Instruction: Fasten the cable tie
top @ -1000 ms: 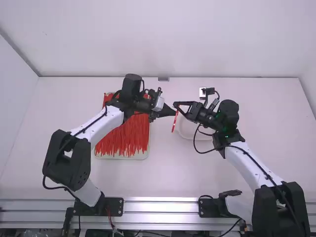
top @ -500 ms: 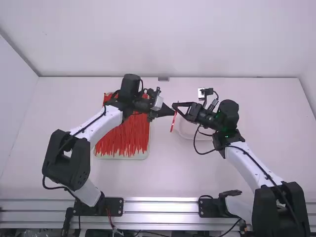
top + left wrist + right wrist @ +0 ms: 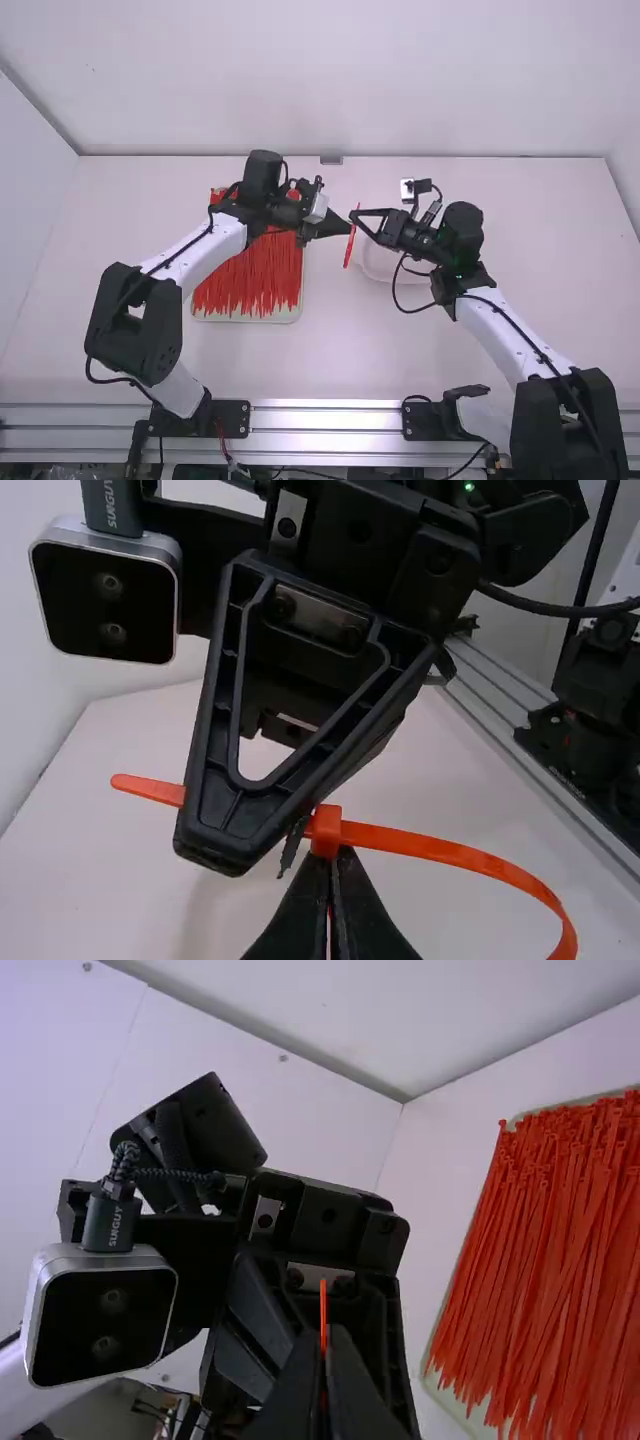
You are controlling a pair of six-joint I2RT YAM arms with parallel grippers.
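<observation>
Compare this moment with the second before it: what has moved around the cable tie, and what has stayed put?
The cable tie has drifted a little toward the left arm's side, along with the right gripper. The left gripper barely shifted. Nothing was let go: both grippers stay shut on the tie. The pile of spare ties lies as before.

White table bears a tray of red ties and a white dish

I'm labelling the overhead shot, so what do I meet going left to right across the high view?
pile of spare red ties → left pincer → held cable tie → right pincer → white dish
</observation>
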